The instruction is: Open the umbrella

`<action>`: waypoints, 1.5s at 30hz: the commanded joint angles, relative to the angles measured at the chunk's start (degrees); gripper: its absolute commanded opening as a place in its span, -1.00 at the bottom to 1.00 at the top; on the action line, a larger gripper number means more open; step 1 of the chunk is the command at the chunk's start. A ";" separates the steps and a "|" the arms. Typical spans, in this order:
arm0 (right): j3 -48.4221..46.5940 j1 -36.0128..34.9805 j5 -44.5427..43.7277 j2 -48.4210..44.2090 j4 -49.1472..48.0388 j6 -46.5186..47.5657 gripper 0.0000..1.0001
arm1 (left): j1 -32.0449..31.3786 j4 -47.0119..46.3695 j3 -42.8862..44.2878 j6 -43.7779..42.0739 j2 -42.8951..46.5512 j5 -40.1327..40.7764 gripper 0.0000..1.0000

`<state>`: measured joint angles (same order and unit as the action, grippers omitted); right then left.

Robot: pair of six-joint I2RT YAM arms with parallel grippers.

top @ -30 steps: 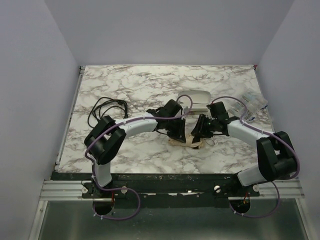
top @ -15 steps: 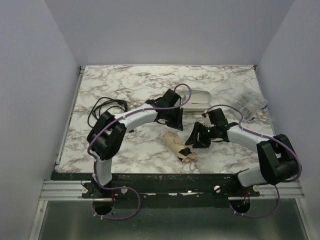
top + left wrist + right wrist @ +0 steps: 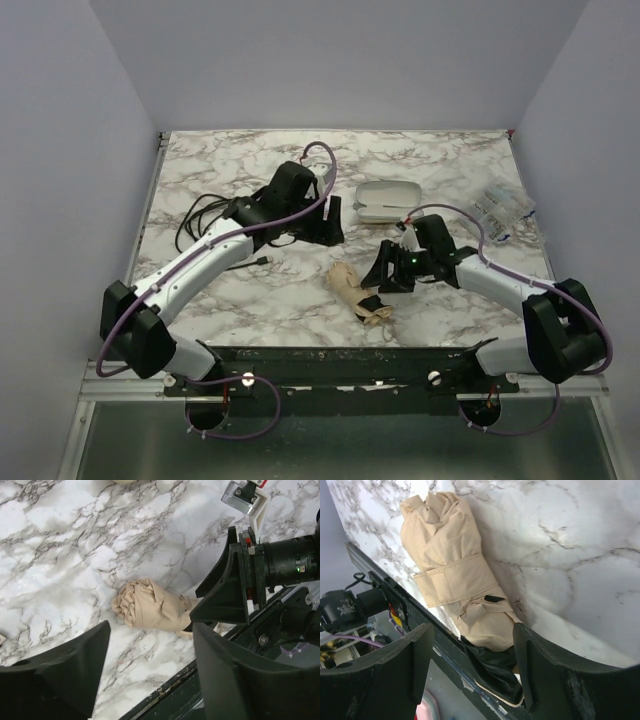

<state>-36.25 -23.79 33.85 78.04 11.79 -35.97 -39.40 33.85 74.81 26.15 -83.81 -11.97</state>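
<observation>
Umbrella (image 3: 350, 285) lies furled, strapped, near the surface's (image 3: 250, 160) near edge. Left pincer (image 3: 332, 228) and right pincer (image 3: 382, 280) gape, holding nothing. Opening not begun; next, grip and unstrap.

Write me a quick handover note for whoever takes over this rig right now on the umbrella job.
Left gripper: open, empty, clear of the umbrella.
Right gripper: open, empty, close beside the umbrella's black end.
Umbrella: folded, lying on the marble table near the front edge, strap wrapped round the canopy.
Done: nothing toward opening shows.
Left: undo the strap, then grip and open it.
</observation>
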 commanded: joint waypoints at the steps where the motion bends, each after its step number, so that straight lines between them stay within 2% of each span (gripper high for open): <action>1: 1.25 -2.66 0.16 0.32 -2.28 0.35 0.42 | 0.41 6.70 -3.49 -0.75 7.70 0.22 0.53; 2: 1.43 -3.07 -0.02 0.64 -2.45 0.40 0.42 | 0.53 7.41 -3.69 -1.11 9.34 -0.17 0.62; 7: 1.75 -6.44 -0.95 2.34 -3.65 0.64 0.42 | 1.73 12.89 -3.13 -4.68 15.73 3.59 0.82; 14: 3.90 -11.03 -3.58 7.54 -8.93 -1.67 0.35 | 5.41 10.05 -9.56 -5.81 19.60 3.55 0.86; 17: 3.84 -13.04 -5.67 8.93 -9.72 -2.18 0.24 | 5.88 8.35 -12.00 -5.35 20.08 2.32 0.85; 21: 3.41 -13.82 -6.03 10.73 -10.58 -2.71 -0.13 | 6.08 8.71 -12.63 -5.58 20.59 2.98 0.86; 23: 2.93 -13.97 -5.70 11.37 -10.90 -2.95 -0.45 | 6.33 8.69 -13.06 -5.59 20.96 3.09 0.86; 25: 2.37 -14.00 -5.14 11.79 -11.23 -3.14 -0.67 | 6.43 8.45 -13.37 -5.50 21.26 2.39 0.87; 29: 0.89 -14.03 -4.11 11.95 -11.23 -3.80 -0.98 | 7.19 7.47 -13.77 -5.07 21.76 0.03 0.90; 37: -1.71 -14.00 -3.82 10.03 -11.18 -5.01 -0.99 | 11.01 7.10 -14.19 -3.27 22.41 0.99 0.93; 40: -2.82 -14.00 -5.24 9.06 -14.35 -5.99 -0.99 | 12.26 6.35 -14.56 -2.82 23.15 -0.03 0.94; 44: -6.79 -14.00 -7.98 11.56 -15.85 -6.98 -0.99 | 13.63 5.80 -14.61 -2.69 23.44 -1.23 0.94; 45: -8.04 -14.00 -8.57 12.98 -15.62 -7.18 -0.84 | 13.86 5.71 -14.71 -2.69 23.43 -1.37 0.94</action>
<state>-39.03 -37.56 29.34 88.60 -1.10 -41.41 -27.00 41.28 60.53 22.76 -61.76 -11.03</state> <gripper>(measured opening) 0.072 0.965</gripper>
